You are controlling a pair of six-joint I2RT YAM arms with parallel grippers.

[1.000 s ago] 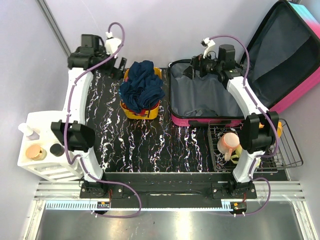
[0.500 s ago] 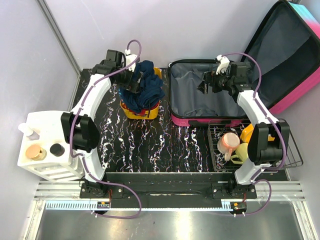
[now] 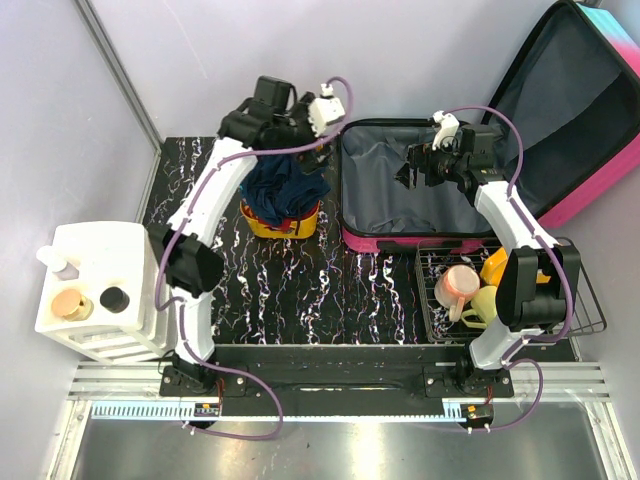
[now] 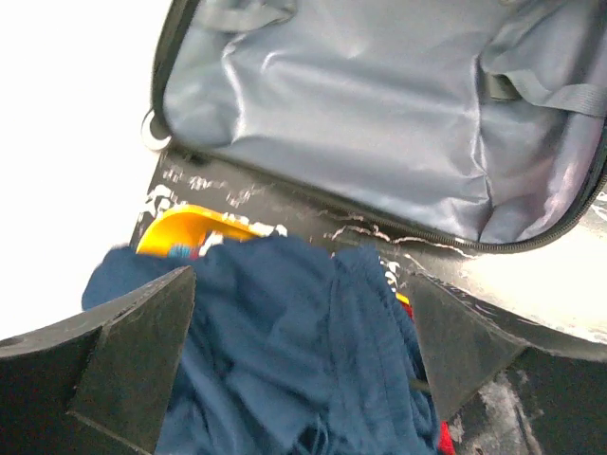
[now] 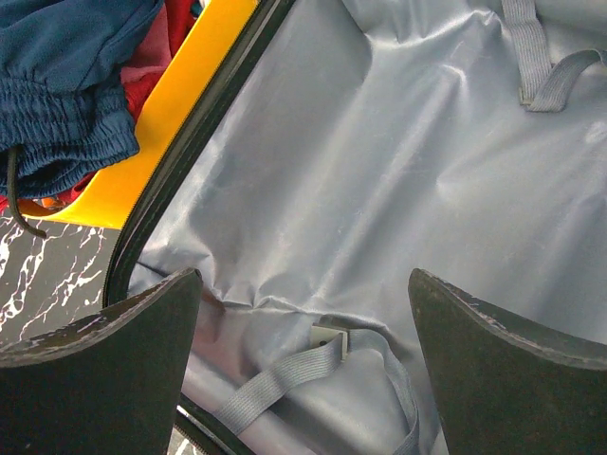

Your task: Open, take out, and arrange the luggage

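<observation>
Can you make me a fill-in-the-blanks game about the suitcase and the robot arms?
1. The luggage lies ___, its lid tilted up.
2. The clothes heaped in the bin are ___.
3. The left end effector hangs open above the clothes; the right end effector hangs open above the ___.
4. The mug in the wire rack is ___.
Missing words: open, blue, luggage, pink.

We see the luggage (image 3: 380, 205) lying open at the far right of the table (image 3: 300, 280), grey-lined base flat, pink-edged lid raised, leaning back to the right
</observation>
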